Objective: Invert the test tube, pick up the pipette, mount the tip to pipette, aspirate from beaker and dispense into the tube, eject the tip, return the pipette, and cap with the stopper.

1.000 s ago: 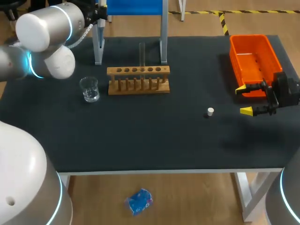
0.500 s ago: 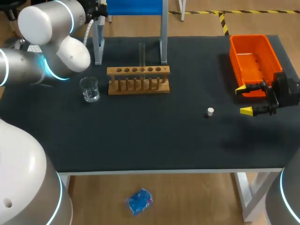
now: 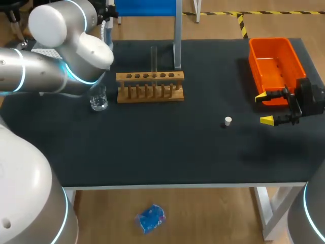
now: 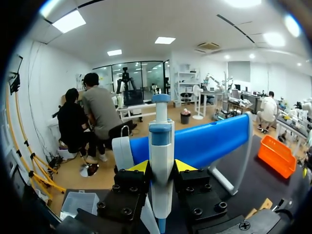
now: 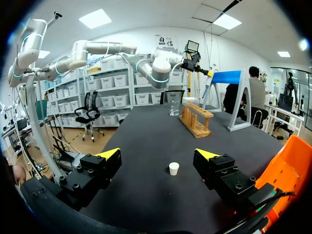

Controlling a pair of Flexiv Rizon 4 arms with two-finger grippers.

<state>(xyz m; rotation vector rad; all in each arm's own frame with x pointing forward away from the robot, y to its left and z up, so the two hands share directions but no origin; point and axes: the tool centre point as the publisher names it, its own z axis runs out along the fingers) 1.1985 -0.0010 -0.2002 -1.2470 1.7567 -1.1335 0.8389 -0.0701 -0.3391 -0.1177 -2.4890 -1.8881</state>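
Observation:
My left gripper (image 4: 162,166) is shut on the white and blue pipette (image 4: 161,141), a yellow tip on each side of its body. It holds the pipette right in front of the blue bar of the pipette stand (image 4: 204,141); whether the pipette still rests on the stand I cannot tell. A clear test tube (image 3: 153,58) stands upright in the wooden rack (image 3: 150,86). The glass beaker (image 3: 98,100) sits left of the rack, partly covered by my left arm (image 3: 61,56). The small white stopper (image 3: 228,121) lies ahead of my open right gripper (image 5: 158,154).
An orange bin (image 3: 274,61) sits at the table's right, just behind my right gripper (image 3: 265,108). The blue stand's legs (image 3: 177,35) rise behind the rack. The dark table (image 3: 162,147) stretches bare between the rack and the front edge.
My left arm's elbow has swung right and forward over the table, now covering part of the beaker. The right arm and the stopper have not moved.

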